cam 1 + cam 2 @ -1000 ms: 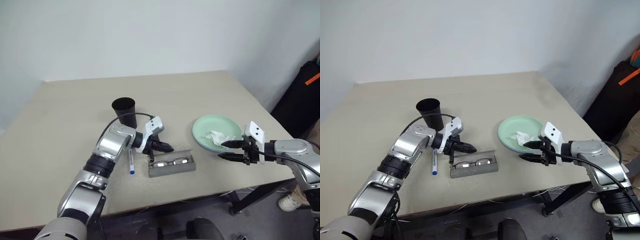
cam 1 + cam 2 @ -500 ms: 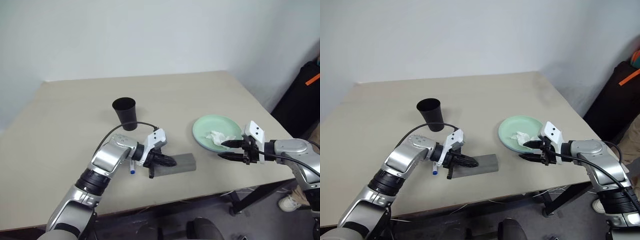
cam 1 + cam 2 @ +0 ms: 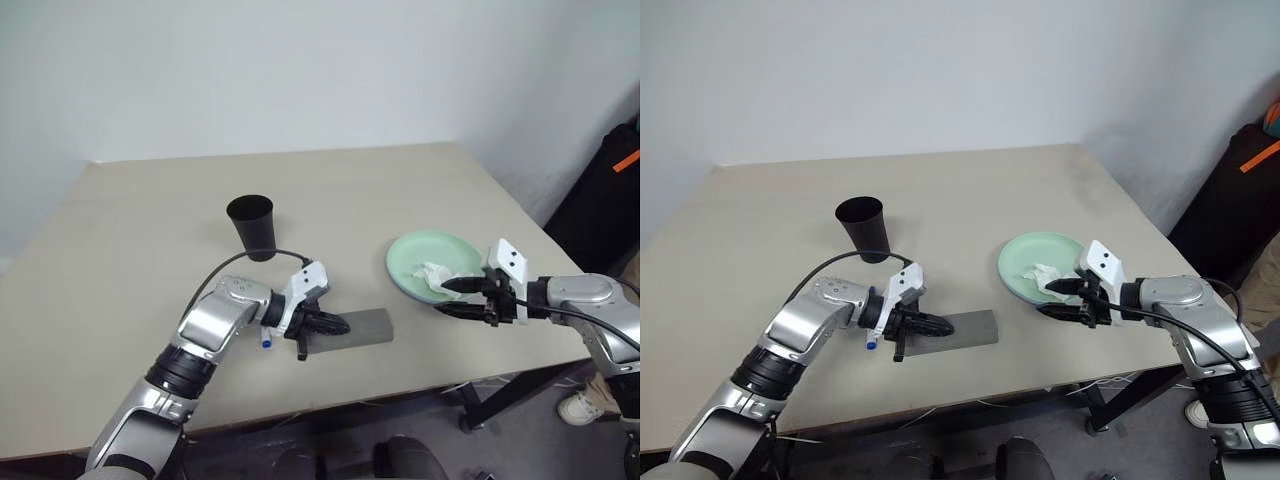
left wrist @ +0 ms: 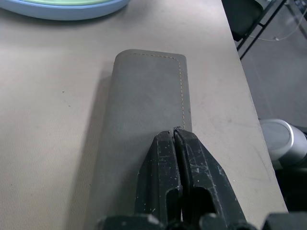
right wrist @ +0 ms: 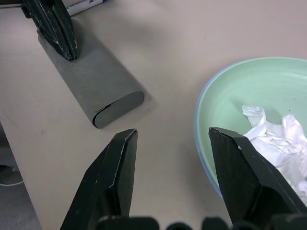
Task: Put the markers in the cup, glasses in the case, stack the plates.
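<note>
The grey case (image 3: 360, 326) lies closed near the table's front edge, and the glasses are hidden. My left gripper (image 3: 338, 324) is shut, its tips pressed on the lid at the case's left end (image 4: 148, 96). A blue-capped marker (image 3: 266, 339) pokes out from behind that wrist. Behind it stands the black cup (image 3: 251, 225), upright. The mint green plate (image 3: 412, 250) sits on the light blue plate (image 5: 197, 125). My right gripper (image 3: 452, 297) hovers open at the plates' front edge, nothing between its fingers.
A crumpled white tissue (image 3: 438, 273) lies in the green plate. The table's front edge runs just below the case and the right corner is close to my right gripper. A dark bag (image 3: 610, 190) stands off the table at the right.
The case, open a second ago with the glasses showing inside, is now closed. My left gripper drew back toward me and rests on its lid. The right gripper held still.
</note>
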`<act>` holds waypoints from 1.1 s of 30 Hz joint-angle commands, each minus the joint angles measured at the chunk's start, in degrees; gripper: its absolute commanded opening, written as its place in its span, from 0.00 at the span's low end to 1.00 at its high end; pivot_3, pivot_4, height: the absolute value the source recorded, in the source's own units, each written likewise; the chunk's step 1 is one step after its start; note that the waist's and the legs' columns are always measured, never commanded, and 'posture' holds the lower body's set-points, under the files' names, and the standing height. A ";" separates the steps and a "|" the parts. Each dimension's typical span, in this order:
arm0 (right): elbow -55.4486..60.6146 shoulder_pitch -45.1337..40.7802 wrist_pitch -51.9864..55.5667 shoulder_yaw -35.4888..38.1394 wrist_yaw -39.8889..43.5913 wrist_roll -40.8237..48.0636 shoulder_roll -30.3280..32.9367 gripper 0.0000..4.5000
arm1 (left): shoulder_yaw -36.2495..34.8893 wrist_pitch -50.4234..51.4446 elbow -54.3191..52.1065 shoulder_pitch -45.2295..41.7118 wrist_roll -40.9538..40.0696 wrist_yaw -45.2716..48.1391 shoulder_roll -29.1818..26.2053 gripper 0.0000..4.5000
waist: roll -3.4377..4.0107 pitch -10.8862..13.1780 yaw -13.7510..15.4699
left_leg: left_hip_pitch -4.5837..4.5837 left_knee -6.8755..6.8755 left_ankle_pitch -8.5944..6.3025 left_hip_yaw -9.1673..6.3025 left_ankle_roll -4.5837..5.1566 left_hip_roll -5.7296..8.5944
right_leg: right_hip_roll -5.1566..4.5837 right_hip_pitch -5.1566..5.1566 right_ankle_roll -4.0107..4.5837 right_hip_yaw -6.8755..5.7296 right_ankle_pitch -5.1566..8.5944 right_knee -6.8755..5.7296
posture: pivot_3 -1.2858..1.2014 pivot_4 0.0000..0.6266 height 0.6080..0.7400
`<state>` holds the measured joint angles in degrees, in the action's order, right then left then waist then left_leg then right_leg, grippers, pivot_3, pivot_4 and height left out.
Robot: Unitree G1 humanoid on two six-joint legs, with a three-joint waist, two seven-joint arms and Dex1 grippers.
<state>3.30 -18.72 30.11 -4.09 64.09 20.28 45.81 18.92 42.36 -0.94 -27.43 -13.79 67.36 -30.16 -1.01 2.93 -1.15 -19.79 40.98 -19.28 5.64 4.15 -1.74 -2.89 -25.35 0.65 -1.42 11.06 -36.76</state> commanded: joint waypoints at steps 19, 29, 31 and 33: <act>-0.15 -1.50 -0.53 -0.13 0.82 0.39 -0.48 0.57 | -19.09 20.19 -18.78 4.77 -10.61 -27.80 6.43 0.00 | -0.02 0.01 -0.01 | 0.02 -0.01 0.00 0.00 0.01 0.00 | 0.00 0.01 -0.01 0.06 -0.01 -0.01 | 0.52 0.00 1.00; -2.28 -3.58 -1.37 -2.22 1.99 -0.35 -1.49 0.57 | -20.15 28.28 -21.65 5.78 -4.81 -49.25 15.03 0.00 | -0.03 0.01 0.03 | 0.11 -0.01 0.13 0.03 -0.24 0.04 | 0.00 0.10 -0.03 0.10 -0.02 -0.01 | 0.52 0.00 1.00; -2.33 -3.83 -1.24 -2.70 2.09 -0.42 -1.91 0.57 | -19.26 29.06 -21.95 6.15 -3.20 -52.28 15.70 0.09 | -0.03 0.01 0.02 | 0.10 -0.02 0.15 0.03 -0.27 0.06 | 0.00 0.10 -0.03 0.11 -0.02 -0.02 | 0.52 0.00 1.00; -2.37 -4.11 -1.20 -3.13 2.31 -0.43 -2.19 0.57 | -19.39 30.45 -22.55 6.02 -2.33 -55.04 16.89 0.22 | -0.03 0.01 0.02 | 0.10 -0.04 0.15 0.03 -0.28 0.06 | 0.00 0.09 -0.03 0.12 -0.03 -0.02 | 0.52 0.00 1.00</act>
<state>0.58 -21.15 29.55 -8.10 65.94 19.95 43.61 -0.46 72.07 -20.79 -20.83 -17.47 14.69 -13.87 -1.04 2.94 -1.13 -19.69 40.94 -19.12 5.67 3.86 -1.69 -2.88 -25.26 0.62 -1.30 11.03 -36.78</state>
